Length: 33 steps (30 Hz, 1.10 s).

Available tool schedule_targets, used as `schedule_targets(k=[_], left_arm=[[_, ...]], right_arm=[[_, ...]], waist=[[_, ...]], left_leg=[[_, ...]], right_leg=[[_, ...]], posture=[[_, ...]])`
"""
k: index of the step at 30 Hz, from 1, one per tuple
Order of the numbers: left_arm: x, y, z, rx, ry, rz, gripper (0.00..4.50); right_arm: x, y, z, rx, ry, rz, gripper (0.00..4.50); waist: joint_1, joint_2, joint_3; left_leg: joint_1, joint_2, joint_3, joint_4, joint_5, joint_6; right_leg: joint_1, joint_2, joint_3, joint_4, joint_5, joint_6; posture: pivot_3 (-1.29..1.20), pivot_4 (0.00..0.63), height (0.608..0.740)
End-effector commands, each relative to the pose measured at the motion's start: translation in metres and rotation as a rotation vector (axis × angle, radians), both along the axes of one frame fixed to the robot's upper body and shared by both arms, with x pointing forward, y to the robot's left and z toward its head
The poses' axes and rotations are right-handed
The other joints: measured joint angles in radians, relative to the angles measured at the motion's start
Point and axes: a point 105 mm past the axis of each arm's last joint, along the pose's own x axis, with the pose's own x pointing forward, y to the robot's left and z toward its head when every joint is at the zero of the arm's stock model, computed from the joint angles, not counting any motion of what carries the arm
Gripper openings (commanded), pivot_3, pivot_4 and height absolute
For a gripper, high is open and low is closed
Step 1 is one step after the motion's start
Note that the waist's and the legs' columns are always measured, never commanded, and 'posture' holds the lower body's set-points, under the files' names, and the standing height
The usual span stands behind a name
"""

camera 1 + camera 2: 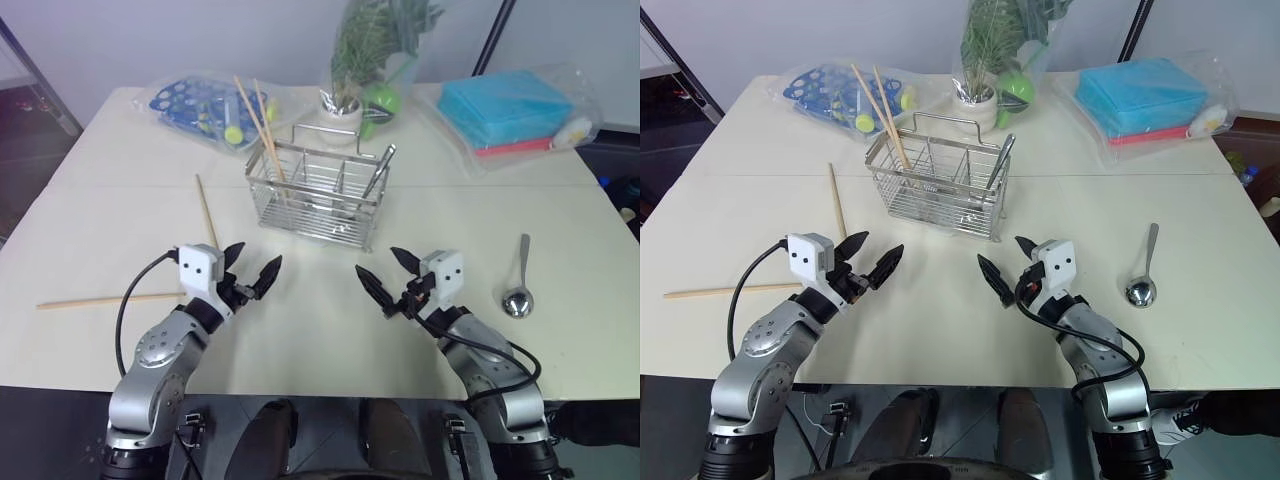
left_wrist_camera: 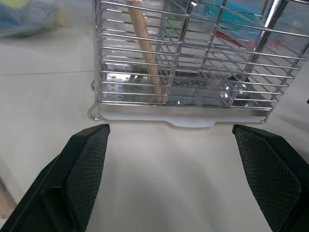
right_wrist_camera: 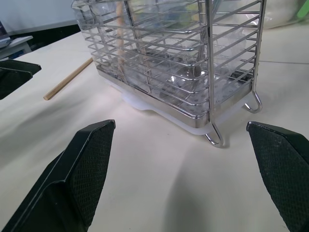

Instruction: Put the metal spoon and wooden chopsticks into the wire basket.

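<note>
Two wooden chopsticks (image 1: 258, 120) in wire basket (image 1: 318, 195); two chopsticks, metal spoon (image 1: 520, 285) left on table (image 1: 300, 330); left hand (image 1: 250, 278), right hand (image 1: 386, 280) open, empty.

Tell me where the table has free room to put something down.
Free: the patch between the wire basket and the two end effectors, and the stretch between basket and metal spoon. Crowded: the far edge, with bags and a plant. Loose wooden chopsticks lie at the left.
</note>
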Motion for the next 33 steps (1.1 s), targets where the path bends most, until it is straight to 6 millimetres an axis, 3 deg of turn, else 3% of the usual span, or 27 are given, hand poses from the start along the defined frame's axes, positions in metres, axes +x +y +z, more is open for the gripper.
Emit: schedule_targets(k=[1,33], left_arm=[[-0.0017,-0.0023,0.012,0.019,-0.046,-0.004,4.28],[0.0023,-0.0008,0.0143,-0.004,-0.057,-0.013,4.28]], right_arm=[[-0.0006,0.0036,0.0106,0.017,-0.038,0.014,4.5],[0.0032,0.0028,0.0116,-0.005,-0.043,0.031,4.5]], waist=[[0.0,0.0,0.0],[0.0,0.0,0.0]], left_leg=[[0.0,0.0,0.0,0.0,0.0,0.0],[0.0,0.0,0.0,0.0,0.0,0.0]], right_leg=[[0.0,0.0,0.0,0.0,0.0,0.0],[0.0,0.0,0.0,0.0,0.0,0.0]], posture=[[0.0,0.15,0.74],[0.0,0.15,0.74]])
